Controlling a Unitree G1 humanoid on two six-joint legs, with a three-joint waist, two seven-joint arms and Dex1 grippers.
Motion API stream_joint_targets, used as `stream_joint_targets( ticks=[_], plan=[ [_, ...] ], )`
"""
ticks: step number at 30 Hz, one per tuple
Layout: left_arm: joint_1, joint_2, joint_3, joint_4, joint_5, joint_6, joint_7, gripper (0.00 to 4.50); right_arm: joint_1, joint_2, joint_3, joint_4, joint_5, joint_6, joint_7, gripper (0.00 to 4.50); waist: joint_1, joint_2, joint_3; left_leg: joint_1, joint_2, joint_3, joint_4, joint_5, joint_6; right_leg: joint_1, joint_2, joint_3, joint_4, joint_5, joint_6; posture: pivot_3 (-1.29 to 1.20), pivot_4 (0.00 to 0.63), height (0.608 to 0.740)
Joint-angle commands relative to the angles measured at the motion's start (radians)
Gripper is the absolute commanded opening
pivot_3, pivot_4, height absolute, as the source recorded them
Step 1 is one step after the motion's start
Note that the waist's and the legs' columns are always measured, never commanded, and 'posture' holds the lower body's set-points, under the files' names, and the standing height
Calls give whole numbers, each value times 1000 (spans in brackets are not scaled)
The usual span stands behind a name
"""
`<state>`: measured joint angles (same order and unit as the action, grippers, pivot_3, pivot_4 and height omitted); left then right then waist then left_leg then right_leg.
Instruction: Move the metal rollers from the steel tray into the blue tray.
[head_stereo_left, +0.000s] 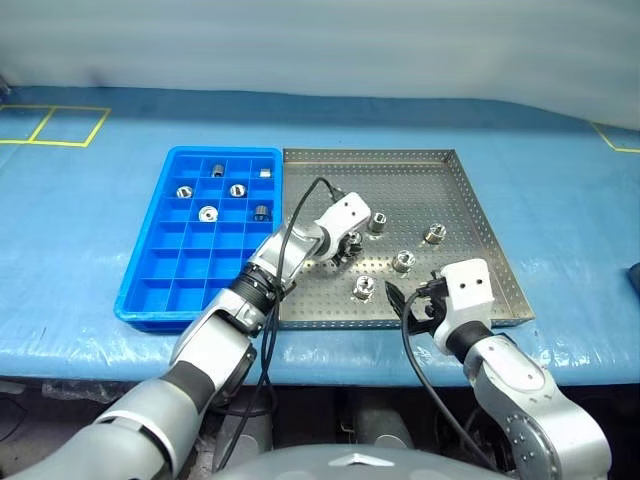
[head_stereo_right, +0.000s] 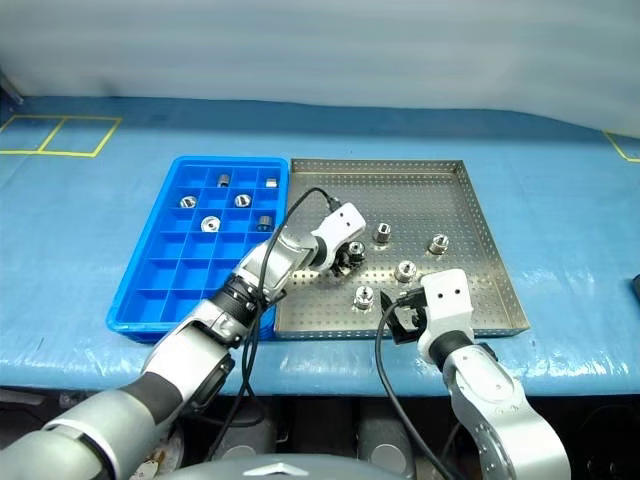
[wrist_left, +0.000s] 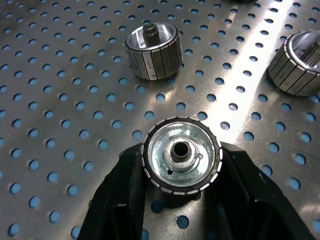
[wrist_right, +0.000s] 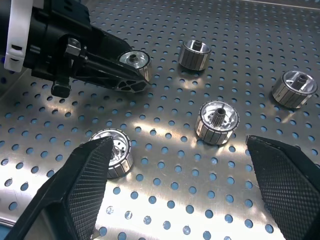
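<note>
Roller (wrist_left: 181, 154) sits clamped in the down-angled left gripper (head_stereo_left: 349, 246) over the steel tray (head_stereo_left: 470, 200); right gripper (wrist_right: 180, 195) gapes wide.

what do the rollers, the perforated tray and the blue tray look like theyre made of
Rollers, such as the one in the left pincer: seemingly polished metal, with a mirror-bright face and ribbed sides.
Perforated steel tray: looks like brushed sheet metal, with streaky glare and punched holes.
Blue tray: probably moulded plastic, with uniform saturated colour, soft sheen and thin grid walls.

Blue table cover (head_stereo_left: 80, 250) bears yellow tape lines (head_stereo_left: 60, 125).
</note>
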<state>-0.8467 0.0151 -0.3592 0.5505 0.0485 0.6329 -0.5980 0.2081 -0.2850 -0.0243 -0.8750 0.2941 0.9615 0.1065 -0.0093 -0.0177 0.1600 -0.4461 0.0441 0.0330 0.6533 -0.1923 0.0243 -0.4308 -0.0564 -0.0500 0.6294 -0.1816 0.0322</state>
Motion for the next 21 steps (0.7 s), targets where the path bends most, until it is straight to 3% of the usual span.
stream_joint_targets(
  ticks=[1, 7, 13, 21],
  plan=[
    [-3, 10, 126, -152, -65, 42, 47, 1697, -45, -8, 14, -8, -4, -24, 11, 4500, 0, 0, 0, 0, 0, 0, 0, 0, 0, 0, 0, 0, 0, 0, 0, 1, 150, 740],
    [86, 39, 347, -455, -120, 116, 229, 1697, -158, 1, 77, 22, -9, -20, 20, 4500, 1, 0, 0, 0, 0, 0, 0, 0, 0, 0, 1, 1, 1, 0, 0, 45, 150, 740],
    [240, 77, 450, -734, -79, 144, 413, 1697, -268, 1, 175, 88, -13, -53, 69, 4500, 24, 0, 0, 1, 0, 1, 0, 0, 0, 1, 2, 3, 1, 1, 2, 129, 150, 740],
    [378, 114, 472, -817, 13, 200, 582, 1697, -356, -6, 262, 183, -24, -118, 142, 4500, 81, 0, 0, 1, -1, 0, 3, 0, 0, 3, 1, 2, 0, 2, 3, 218, 150, 740]
  ],
)
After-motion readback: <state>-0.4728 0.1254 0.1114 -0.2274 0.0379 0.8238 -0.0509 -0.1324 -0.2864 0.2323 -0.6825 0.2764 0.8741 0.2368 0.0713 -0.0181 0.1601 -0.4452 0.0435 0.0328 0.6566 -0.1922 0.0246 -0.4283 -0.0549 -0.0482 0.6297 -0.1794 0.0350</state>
